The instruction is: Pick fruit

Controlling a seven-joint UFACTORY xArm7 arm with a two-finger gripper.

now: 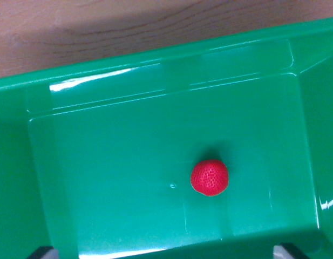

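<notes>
A red strawberry (209,177) is lying alone on the floor of a green bin (101,162), right of centre. It is likely light, soft and easily bruised, so gentle pressure across its widest part suits. Only dark jaw tips are showing at the bottom edge; whether they are open is unclear.

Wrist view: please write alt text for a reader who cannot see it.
A single red strawberry lies on the floor of a green plastic bin, seen from above, slightly toward the wrist view's right. A wooden surface shows beyond the bin's far rim.
</notes>
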